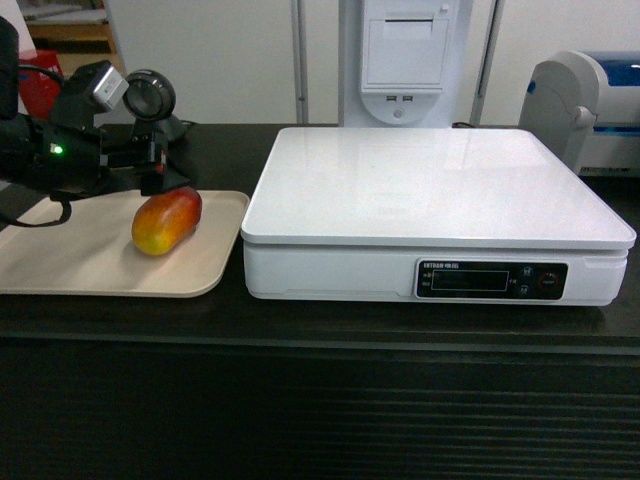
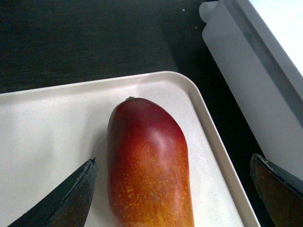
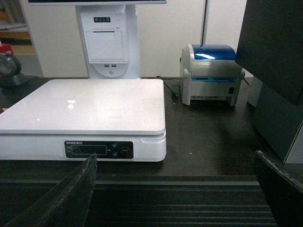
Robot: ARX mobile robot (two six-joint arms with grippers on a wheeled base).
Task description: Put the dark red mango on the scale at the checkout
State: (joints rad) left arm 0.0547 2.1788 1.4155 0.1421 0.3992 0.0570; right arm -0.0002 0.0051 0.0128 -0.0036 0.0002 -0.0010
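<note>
Even, bright indoor light from overhead, all three views. Scale (image 1: 430,190) top glossy, faint reflections; small glare spot on it in right wrist view (image 3: 71,101). Mango (image 2: 149,165) shows a soft highlight, slight shadow on tray (image 2: 47,137) at its left. Checkout (image 1: 320,400) front dark, low detail. Fingers (image 2: 61,198) at wrist-view edges blurry. Head view slightly soft.

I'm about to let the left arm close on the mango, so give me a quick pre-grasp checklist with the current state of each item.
1. Left pincer open: ok.
2. Dark red mango between its fingers: ok.
3. Mango lying flat on the beige tray: ok.
4. Fingers low enough around the mango: cannot tell.
5. Scale platform bare: ok.
6. Right pincer away from the scale: ok, it is in front of the checkout.
</note>
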